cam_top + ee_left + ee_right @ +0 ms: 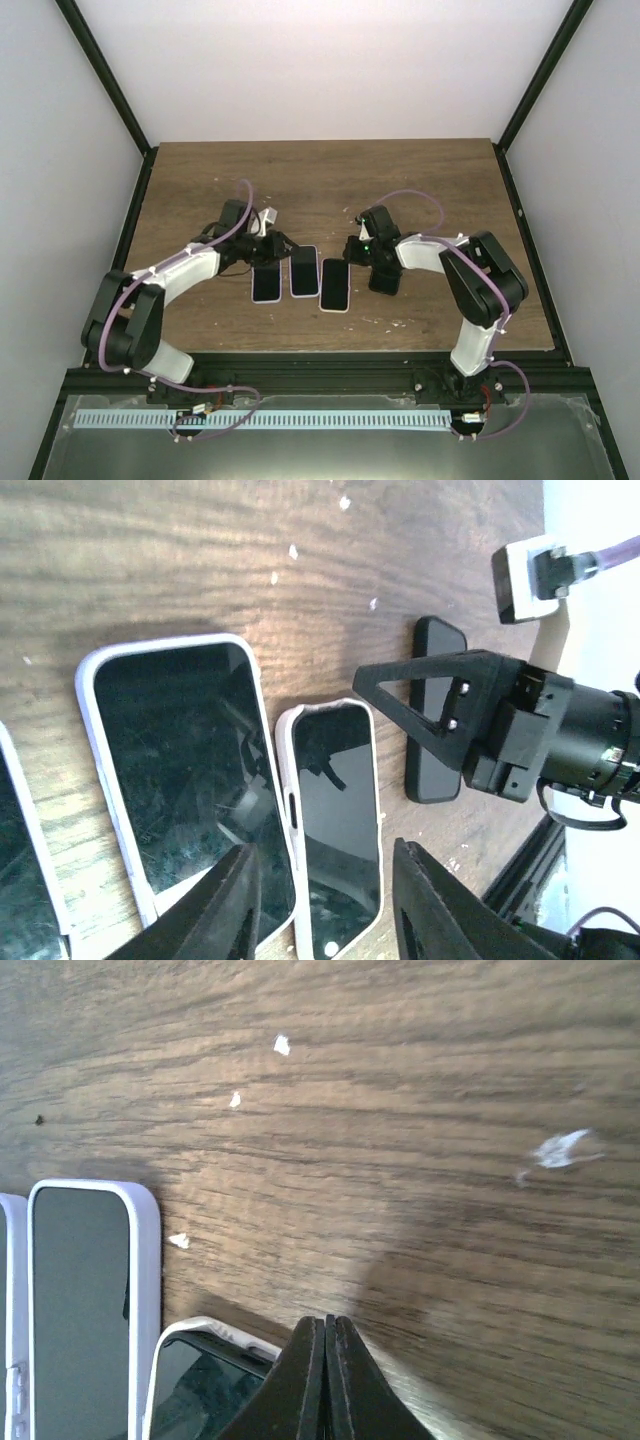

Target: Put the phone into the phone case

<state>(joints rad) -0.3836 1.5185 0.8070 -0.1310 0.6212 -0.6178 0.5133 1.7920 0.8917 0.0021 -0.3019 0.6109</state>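
A bare black phone [383,276] lies on the wooden table at the right of the row; it also shows in the left wrist view [432,742]. Three white-rimmed cases with dark glossy faces lie beside it: left [266,284], middle [303,271], right [335,285]. I cannot tell whether they hold phones. My left gripper [277,246] is open and empty, its jaws low over the nearer two [325,852]. My right gripper [356,247] is shut on nothing, just above the right case's far end [326,1322].
The wooden table [320,185] stretches back to white walls with black frame posts. Small white flecks [282,1045] dot the wood. A white connector block [522,583] on the right arm shows above the black phone.
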